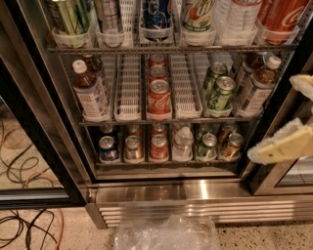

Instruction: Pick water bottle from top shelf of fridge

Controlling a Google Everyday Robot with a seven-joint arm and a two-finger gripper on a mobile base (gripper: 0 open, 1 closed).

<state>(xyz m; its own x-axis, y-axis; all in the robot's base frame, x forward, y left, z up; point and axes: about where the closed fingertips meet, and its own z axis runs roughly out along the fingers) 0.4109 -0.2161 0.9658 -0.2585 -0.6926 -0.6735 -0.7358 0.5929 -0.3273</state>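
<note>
The fridge [161, 188] stands with its glass door open and shows three wire racks. On the highest rack in view [171, 49], a clear ribbed water bottle [238, 14] with a pale label stands in a white lane tray between a green-and-white can and a red cola can; its cap is cut off by the top edge. A second small clear bottle [183, 141] with a white cap stands on the lowest rack. My gripper [273, 118] is at the right edge, in front of the door frame, well below and right of the water bottle. Its cream fingers [288, 144] are apart and hold nothing.
Brown tea bottles [88, 88] stand at both ends of the middle rack, with red cola cans [159, 97] and green cans [220, 90] between. Several cans fill the lowest rack. A crumpled clear plastic bag [166, 233] lies on the floor in front. Cables [24, 229] lie at the left.
</note>
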